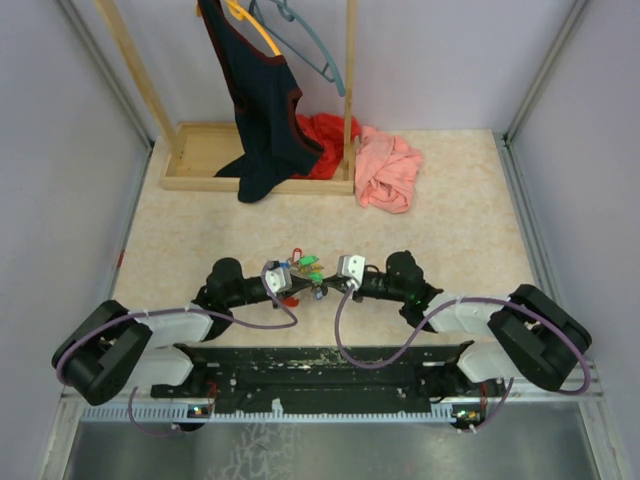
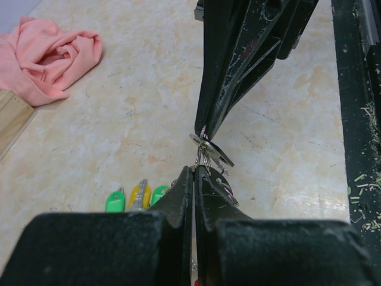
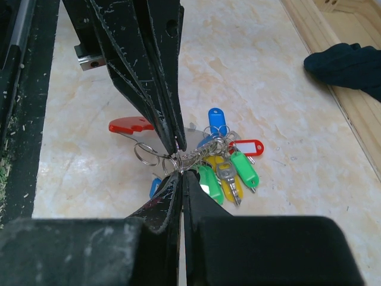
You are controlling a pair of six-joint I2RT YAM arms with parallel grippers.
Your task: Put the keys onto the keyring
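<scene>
A bunch of keys [image 3: 229, 173] with blue, green, yellow and red plastic heads lies on the table, also visible in the top view [image 1: 308, 265]. They hang off linked metal split rings, the keyring [image 3: 193, 156]. A red-rimmed tag with a pale middle [image 3: 247, 146] lies in the bunch, and a red piece [image 3: 128, 125] and a loose ring [image 3: 146, 154] lie to the left. My left gripper [image 2: 195, 168] and right gripper [image 3: 180, 173] meet tip to tip [image 1: 314, 286]. Both are shut on the metal rings. Green and yellow heads [image 2: 138, 196] show beside the left jaws.
A pink cloth [image 1: 388, 170] and a red cloth [image 1: 325, 135] lie at the back by a wooden rack base [image 1: 205, 160], with a dark garment [image 1: 260, 110] hanging over it. The black arm mounting rail [image 1: 320, 365] runs along the near edge.
</scene>
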